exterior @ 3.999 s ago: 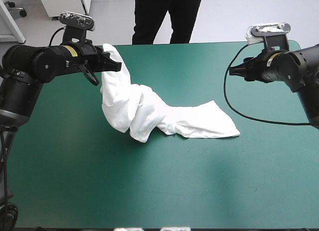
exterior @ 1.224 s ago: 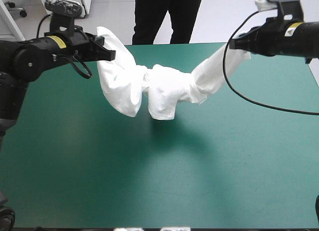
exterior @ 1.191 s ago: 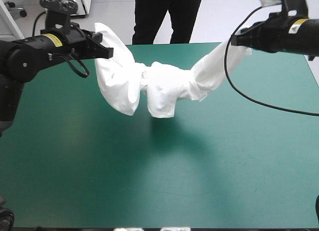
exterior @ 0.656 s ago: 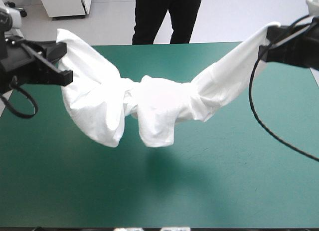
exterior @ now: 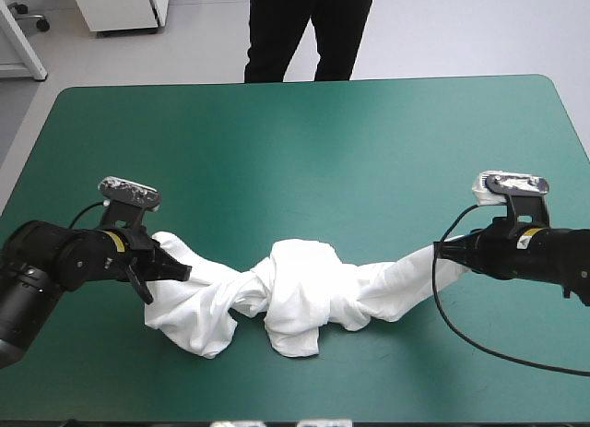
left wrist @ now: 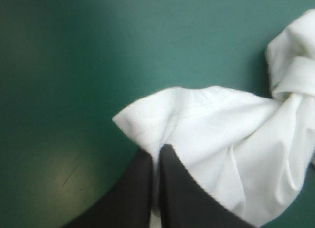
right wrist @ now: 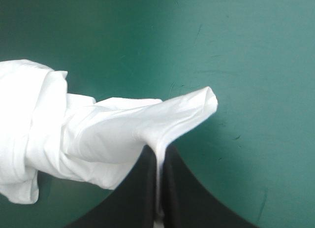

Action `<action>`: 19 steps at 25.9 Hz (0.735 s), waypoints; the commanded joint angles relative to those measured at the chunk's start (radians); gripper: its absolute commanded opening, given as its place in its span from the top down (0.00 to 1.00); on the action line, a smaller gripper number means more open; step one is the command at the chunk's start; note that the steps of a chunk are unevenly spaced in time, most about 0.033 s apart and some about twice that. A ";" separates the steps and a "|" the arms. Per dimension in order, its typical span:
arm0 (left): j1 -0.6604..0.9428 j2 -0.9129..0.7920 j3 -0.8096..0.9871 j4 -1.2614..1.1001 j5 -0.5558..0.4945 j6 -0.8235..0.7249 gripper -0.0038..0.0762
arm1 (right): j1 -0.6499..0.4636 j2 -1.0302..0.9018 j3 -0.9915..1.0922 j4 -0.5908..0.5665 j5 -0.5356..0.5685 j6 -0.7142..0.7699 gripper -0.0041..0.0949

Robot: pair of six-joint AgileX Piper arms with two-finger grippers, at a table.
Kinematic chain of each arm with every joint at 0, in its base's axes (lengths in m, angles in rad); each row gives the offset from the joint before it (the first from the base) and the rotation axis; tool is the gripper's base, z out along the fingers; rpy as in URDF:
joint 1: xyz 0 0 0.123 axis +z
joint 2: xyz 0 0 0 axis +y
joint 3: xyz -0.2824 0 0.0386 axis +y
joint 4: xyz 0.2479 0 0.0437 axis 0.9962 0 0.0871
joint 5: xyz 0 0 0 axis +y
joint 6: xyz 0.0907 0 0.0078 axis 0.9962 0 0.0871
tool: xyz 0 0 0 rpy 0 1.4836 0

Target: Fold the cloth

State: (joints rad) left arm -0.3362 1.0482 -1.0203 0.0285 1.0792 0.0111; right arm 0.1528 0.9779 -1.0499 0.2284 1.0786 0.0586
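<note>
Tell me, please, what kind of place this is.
Probably a robot test workspace: a table with a teal-green cover, where the left hand and right hand each pinch an end of a white T-shirt.

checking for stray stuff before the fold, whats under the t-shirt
Around the T-shirt only the teal-green cover shows, with nothing poking out at its edges. The twisted, bunched middle hides whatever might lie beneath it.
</note>
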 commanded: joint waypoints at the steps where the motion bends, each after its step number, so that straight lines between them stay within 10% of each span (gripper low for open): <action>1: -0.001 0.016 0.069 0.049 -0.149 -0.058 0.96 | 0.000 0.033 0.052 0.007 -0.140 0.004 0.98; 14: -0.001 0.289 0.116 0.237 -0.266 -0.189 0.96 | 0.000 0.379 0.070 -0.024 -0.225 -0.002 0.95; 17: -0.001 0.304 0.116 0.271 -0.268 -0.221 0.90 | 0.000 0.405 0.068 -0.066 -0.225 -0.002 0.72; 19: -0.001 0.304 0.114 0.276 -0.236 -0.188 0.64 | 0.000 0.406 0.068 -0.066 -0.210 -0.002 0.45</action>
State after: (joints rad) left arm -0.3362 1.3787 -0.8786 0.2813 0.8380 -0.1879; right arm 0.1528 1.4084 -0.9550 0.1673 0.8760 0.0655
